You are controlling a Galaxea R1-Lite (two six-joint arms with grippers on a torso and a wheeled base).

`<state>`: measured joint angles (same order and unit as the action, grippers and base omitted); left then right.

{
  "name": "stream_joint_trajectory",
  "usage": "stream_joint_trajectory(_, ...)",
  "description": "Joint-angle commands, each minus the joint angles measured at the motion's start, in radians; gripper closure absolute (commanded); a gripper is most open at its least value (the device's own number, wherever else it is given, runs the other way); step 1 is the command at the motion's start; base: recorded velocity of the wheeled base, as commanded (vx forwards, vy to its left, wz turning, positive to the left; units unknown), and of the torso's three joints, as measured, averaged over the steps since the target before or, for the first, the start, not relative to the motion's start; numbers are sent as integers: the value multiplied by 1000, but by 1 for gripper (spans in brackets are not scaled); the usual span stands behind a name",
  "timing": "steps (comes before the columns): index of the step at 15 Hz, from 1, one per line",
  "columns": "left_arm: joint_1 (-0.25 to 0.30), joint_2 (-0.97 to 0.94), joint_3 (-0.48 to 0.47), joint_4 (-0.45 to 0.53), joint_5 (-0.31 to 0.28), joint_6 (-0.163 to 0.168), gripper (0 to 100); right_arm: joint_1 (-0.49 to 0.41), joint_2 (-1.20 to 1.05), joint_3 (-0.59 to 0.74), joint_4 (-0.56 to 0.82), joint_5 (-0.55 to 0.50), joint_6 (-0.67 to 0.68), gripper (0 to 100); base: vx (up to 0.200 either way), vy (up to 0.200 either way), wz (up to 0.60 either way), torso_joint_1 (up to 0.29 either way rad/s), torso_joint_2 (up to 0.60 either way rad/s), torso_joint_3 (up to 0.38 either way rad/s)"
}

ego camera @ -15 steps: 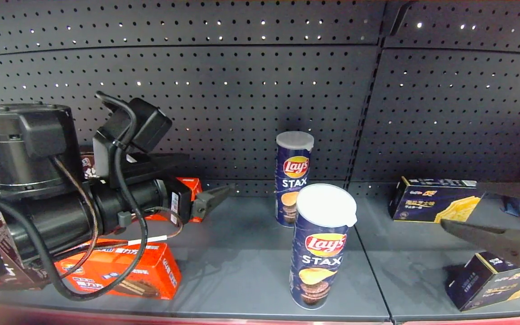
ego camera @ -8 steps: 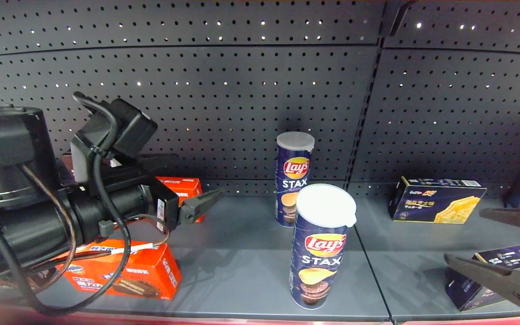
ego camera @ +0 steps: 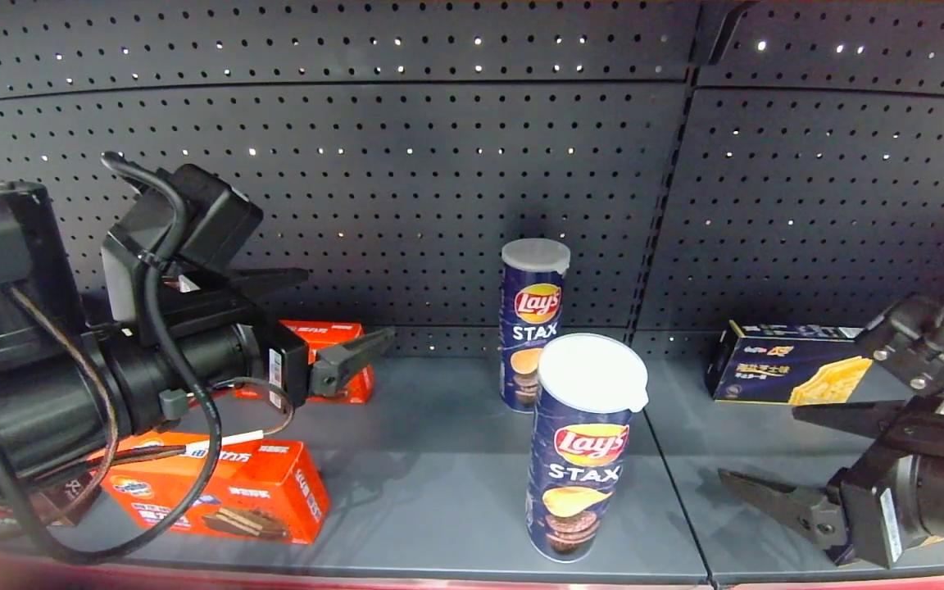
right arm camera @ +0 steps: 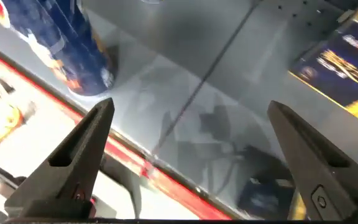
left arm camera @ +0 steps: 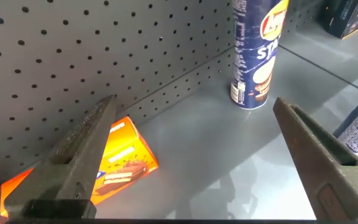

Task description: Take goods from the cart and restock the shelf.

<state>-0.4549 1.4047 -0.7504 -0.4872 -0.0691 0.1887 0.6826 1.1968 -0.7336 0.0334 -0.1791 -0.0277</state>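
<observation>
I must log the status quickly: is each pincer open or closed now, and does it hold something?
Left pincer: open, holding nothing.
Right pincer: open, holding nothing.

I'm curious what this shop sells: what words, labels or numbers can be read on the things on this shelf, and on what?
Front can: brand logo over a word in white capitals; I leave brand names unquoted.
Back can: same logo and word.
Near orange box: white characters, too small to read.
Dark blue box: pale characters, too small to read.
</observation>
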Motion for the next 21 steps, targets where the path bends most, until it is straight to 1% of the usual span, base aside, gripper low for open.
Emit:
stream_joint_trajectory(1, 1, 7, -3, -1, 0, 0, 0, 22, 63, 5, -12, 1, 6, 0, 0, 0, 0, 0, 0, 0)
stream_joint_trajectory(5, 1, 17, -7, -1, 0, 0, 0, 51, 124, 13, -53, 1, 6, 0, 0, 0, 0, 0, 0, 0)
stream_joint_trajectory(7, 1, 17, -7, -1, 0, 0, 0, 52, 158, 10, -84, 1, 3, 0, 0, 0, 0, 0, 0, 0)
stream_joint_trajectory(21, 1, 22, -4, -4, 0, 0, 0, 52, 273, -24, -135, 0, -6, 0, 0, 0, 0, 0, 0, 0)
